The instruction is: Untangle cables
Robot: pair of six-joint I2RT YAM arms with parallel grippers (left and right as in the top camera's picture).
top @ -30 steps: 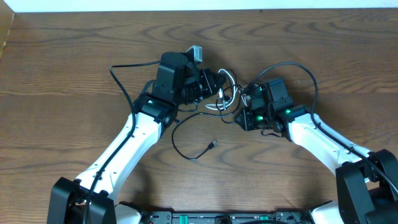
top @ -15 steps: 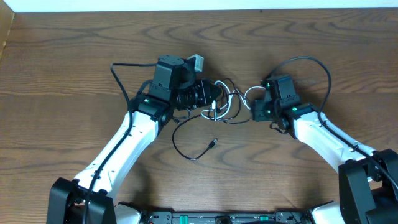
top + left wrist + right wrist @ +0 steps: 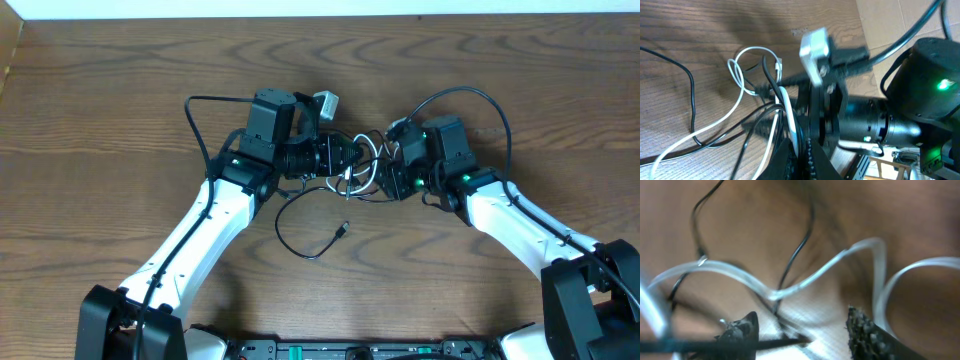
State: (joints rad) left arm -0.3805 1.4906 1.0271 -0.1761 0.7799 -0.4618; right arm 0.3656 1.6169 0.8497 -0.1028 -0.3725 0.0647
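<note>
Overhead view, and straight to the middle of the tabletop (image 3: 120, 90): the cables (image 3: 362, 165), black and white, knotted in a small tangle right between the two pincers. Left pincer (image 3: 338, 158) hard against the tangle's left side, right pincer (image 3: 393, 172) just at its right. Trailing toward the near side, one black strand (image 3: 278, 225) in a loose loop, plug end (image 3: 343, 231) flat on the wood. Over to the left wrist: left pincer clenched on the cables, a white cord and black ones pinched low in the frame, a white loop (image 3: 756, 48) lying beyond on the wood. Right wrist now, blurry: right pincer released, fingertips (image 3: 742, 325) well apart, white cord curving across past them, a thin black strand low between them.
</note>
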